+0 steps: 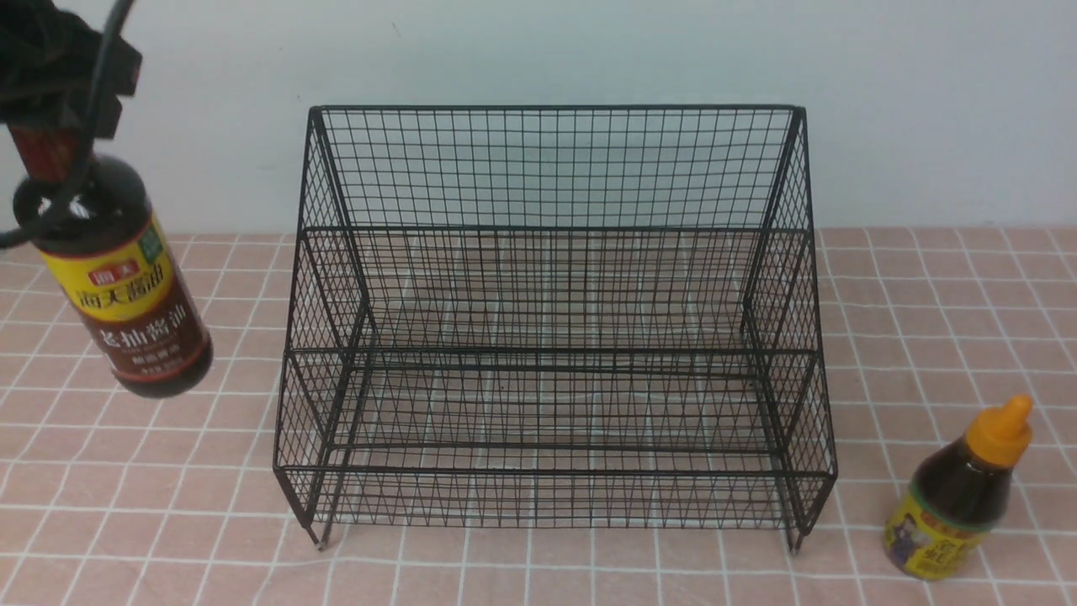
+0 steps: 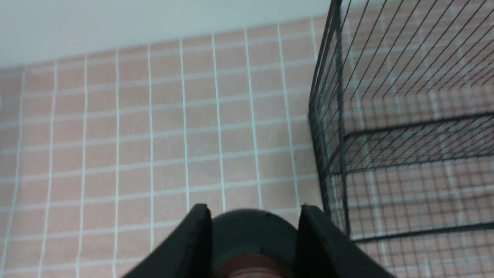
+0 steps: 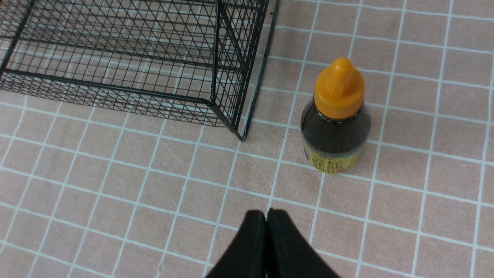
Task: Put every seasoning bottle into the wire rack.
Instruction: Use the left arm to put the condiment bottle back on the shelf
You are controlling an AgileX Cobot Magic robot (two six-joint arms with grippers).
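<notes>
The tall seasoning bottle (image 1: pixel 118 286), dark with a yellow-and-maroon label and red-brown cap, hangs tilted in the air left of the wire rack (image 1: pixel 555 337). My left gripper (image 1: pixel 50 101) is shut on its neck; in the left wrist view the bottle's shoulder (image 2: pixel 251 235) sits between the two fingers (image 2: pixel 193 243), with the rack's side (image 2: pixel 335 127) close by. The short seasoning bottle (image 1: pixel 963 497) with an orange nozzle cap stands upright on the table right of the rack. My right gripper (image 3: pixel 266 216) is shut and empty, hovering near the short bottle (image 3: pixel 335 119).
The rack's two tiers hold nothing. A pink tiled cloth (image 1: pixel 168 522) covers the table, and a pale wall (image 1: pixel 925 101) rises behind the rack. The rack's front right corner (image 3: pixel 235 131) stands close to the short bottle.
</notes>
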